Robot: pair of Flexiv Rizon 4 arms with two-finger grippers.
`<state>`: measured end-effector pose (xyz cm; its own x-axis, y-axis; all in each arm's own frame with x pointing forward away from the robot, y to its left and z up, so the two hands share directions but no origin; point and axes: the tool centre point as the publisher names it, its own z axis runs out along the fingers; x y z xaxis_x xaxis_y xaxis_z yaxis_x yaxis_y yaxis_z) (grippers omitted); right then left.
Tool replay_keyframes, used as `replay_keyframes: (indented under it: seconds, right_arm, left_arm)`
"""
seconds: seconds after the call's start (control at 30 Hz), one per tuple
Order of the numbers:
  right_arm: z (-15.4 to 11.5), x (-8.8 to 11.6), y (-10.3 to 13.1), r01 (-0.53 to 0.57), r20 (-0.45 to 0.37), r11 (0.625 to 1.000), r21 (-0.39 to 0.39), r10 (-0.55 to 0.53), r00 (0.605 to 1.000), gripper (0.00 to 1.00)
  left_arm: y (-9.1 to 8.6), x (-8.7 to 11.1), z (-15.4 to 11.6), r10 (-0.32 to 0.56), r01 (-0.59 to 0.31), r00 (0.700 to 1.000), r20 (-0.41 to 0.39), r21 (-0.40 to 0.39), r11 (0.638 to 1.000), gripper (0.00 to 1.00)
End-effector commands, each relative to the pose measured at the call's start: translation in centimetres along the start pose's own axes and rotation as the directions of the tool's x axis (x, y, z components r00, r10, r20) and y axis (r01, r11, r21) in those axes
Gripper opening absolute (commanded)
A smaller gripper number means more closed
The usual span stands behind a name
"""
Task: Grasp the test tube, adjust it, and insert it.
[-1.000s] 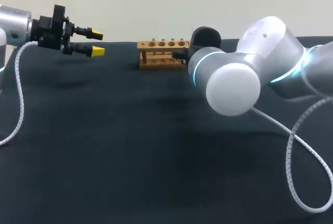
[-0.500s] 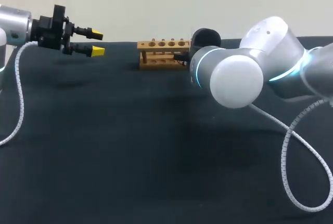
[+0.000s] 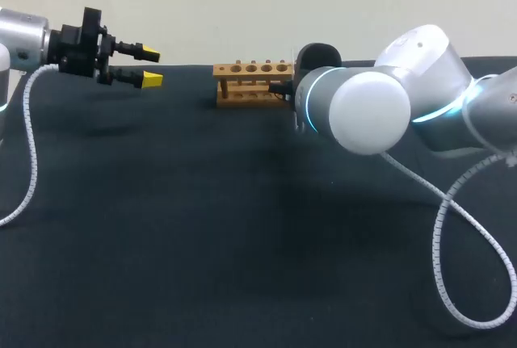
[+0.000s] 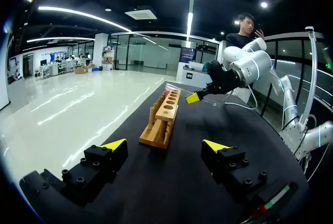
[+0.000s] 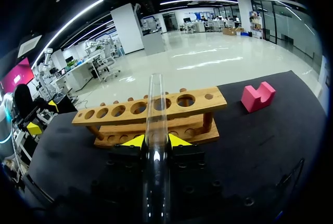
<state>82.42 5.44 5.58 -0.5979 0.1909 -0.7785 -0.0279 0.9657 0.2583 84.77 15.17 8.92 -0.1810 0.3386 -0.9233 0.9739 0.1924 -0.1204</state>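
The right arm (image 3: 371, 111) has swung a little beside the wooden rack (image 5: 200, 101). The right gripper (image 5: 156, 142) squeezes the test tube (image 5: 155, 115) (clear glass) facing the holes, so lining up looks begun. The left gripper (image 4: 165, 146) waits, its 2 fingers apart.

From above, the big right arm (image 3: 367, 114) hides its own hand (image 5: 156, 142), the test tube (image 5: 155, 109) and the wooden rack's (image 3: 249, 81) right end; in the right wrist view the tube's bottom end is cut off.

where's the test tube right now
In the right wrist view, the test tube is held in the right gripper, its open end toward the wooden rack just ahead.
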Motion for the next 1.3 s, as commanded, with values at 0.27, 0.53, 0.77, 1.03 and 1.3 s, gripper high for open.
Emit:
replay_keyframes:
  seconds: [0.27, 0.53, 0.77, 1.03, 1.3]
  right_arm:
    - [0.8, 0.0, 0.0, 0.008, -0.051, 1.0, -0.008, -0.008, 0.999, 0.0]
    - [1.2, 0.7, 0.0, -0.006, -0.088, 1.0, -0.022, 0.004, 0.996, 0.0]
    - [1.4, 1.1, -0.2, -0.007, -0.111, 0.999, -0.031, 0.004, 0.994, 0.0]
    - [1.4, 1.0, -0.6, 0.0, -0.157, 0.998, -0.062, -0.01, 0.987, 0.0]
    - [1.3, 0.9, -1.2, 0.011, -0.21, 0.996, -0.091, -0.029, 0.977, 0.0]
  left_arm:
    - [0.0, 0.1, 0.0, 0.003, -0.003, 1.0, 0.002, 0.0, 1.0, 1.0]
    - [0.0, 0.1, 0.0, 0.003, -0.003, 1.0, 0.002, 0.0, 1.0, 1.0]
    - [0.0, 0.1, 0.0, 0.003, -0.003, 1.0, 0.002, 0.0, 1.0, 1.0]
    - [0.0, 0.1, 0.0, 0.003, -0.003, 1.0, 0.002, 0.0, 1.0, 1.0]
    - [0.0, 0.1, 0.0, 0.003, -0.003, 1.0, 0.002, 0.0, 1.0, 1.0]
